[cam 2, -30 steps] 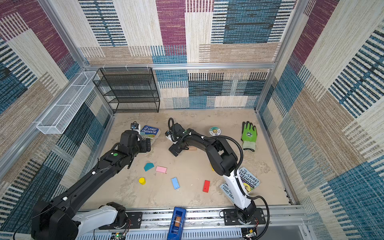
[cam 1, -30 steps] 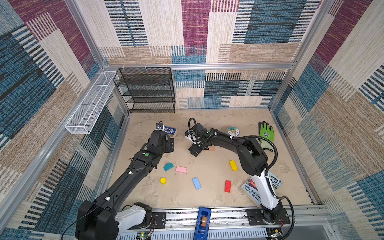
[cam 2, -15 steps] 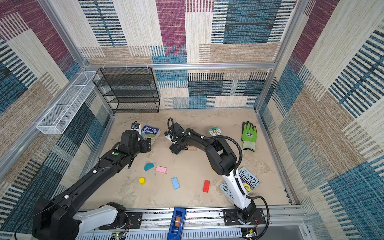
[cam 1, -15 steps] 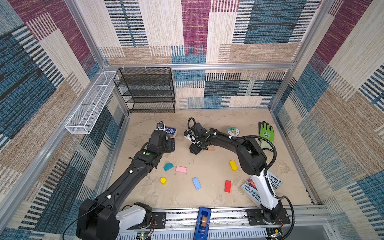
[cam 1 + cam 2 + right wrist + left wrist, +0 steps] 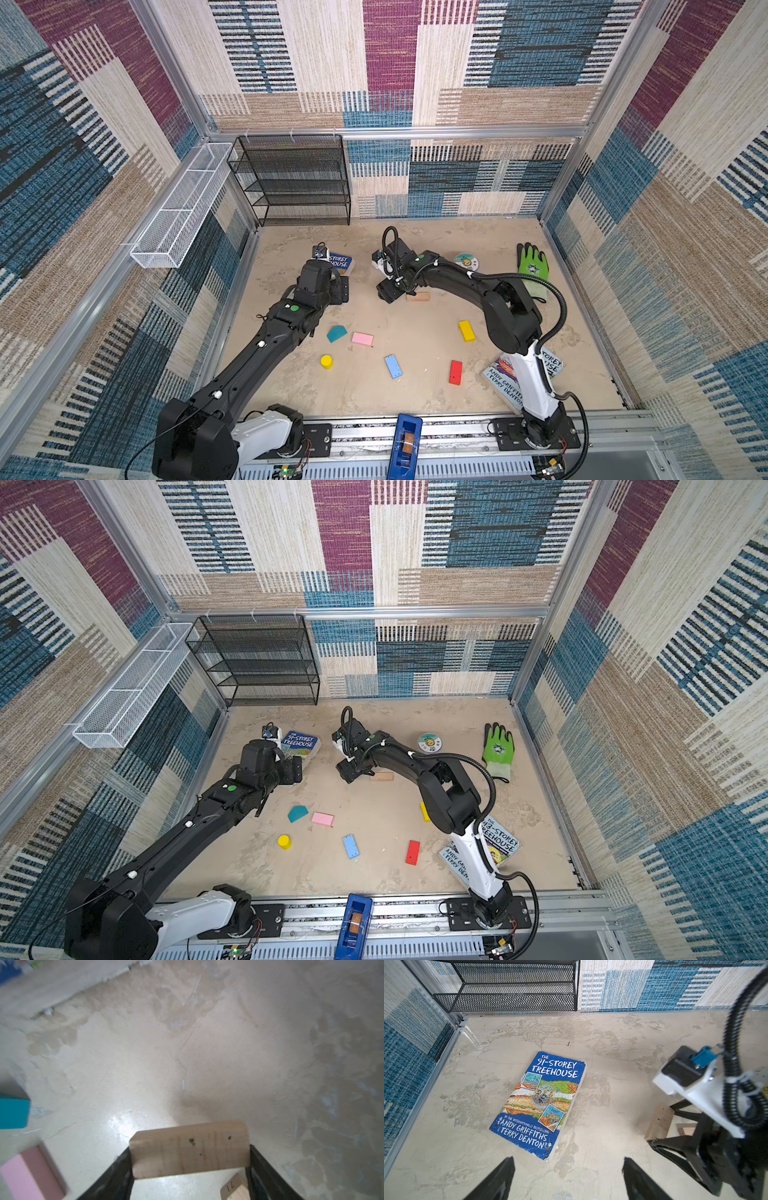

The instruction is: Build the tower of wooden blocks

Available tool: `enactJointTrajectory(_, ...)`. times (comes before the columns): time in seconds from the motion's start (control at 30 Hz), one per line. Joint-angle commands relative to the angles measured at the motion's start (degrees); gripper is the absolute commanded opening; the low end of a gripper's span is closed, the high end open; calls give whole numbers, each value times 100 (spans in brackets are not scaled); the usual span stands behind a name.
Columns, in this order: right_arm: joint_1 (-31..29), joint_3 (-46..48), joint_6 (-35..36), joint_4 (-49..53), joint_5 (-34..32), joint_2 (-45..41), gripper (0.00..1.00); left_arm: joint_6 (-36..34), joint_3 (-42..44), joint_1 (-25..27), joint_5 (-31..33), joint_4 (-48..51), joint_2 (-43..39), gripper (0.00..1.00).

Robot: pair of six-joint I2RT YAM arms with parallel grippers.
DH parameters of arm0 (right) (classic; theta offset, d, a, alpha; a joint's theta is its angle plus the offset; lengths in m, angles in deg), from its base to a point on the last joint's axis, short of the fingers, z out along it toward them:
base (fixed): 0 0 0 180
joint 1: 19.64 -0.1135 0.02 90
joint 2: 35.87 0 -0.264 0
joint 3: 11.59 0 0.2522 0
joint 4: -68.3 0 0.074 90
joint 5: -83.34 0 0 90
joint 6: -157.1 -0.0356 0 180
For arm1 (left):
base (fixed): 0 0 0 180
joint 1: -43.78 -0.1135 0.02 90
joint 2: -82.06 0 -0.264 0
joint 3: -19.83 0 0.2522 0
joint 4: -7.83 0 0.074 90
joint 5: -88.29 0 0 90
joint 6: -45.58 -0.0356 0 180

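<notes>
A lab test cell: aluminium frame (image 5: pixel 399 132), patterned wall panels (image 5: pixel 390 54) (carpet-like), robot mounting rail (image 5: pixel 453 434).

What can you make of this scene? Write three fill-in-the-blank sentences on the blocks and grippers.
1. The right gripper is shut on a block of plain ____.
2. The left gripper has its jaws ____.
3. The slab nearest the teal piece is coloured ____.
Missing words: wood; open; pink.

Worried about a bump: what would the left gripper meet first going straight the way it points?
Probably the blue book, lying flat just ahead of the open left gripper; depth is unclear, so it might touch bare table first.
</notes>
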Motion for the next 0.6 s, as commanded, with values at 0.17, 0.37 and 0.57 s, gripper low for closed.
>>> enactJointTrajectory(0.17,2,707,-1402,-282,-328,-1092,52,78,87,-30,-30,-109,-80,86)
enactJointTrajectory(0.37,-7,1923,-2638,-590,-623,-1992,52,65,135,-61,10,-122,-124,86)
enactJointTrajectory(0.57,-93,3044,-3724,-827,-882,-2696,51,88,161,-91,-32,-145,-128,86)
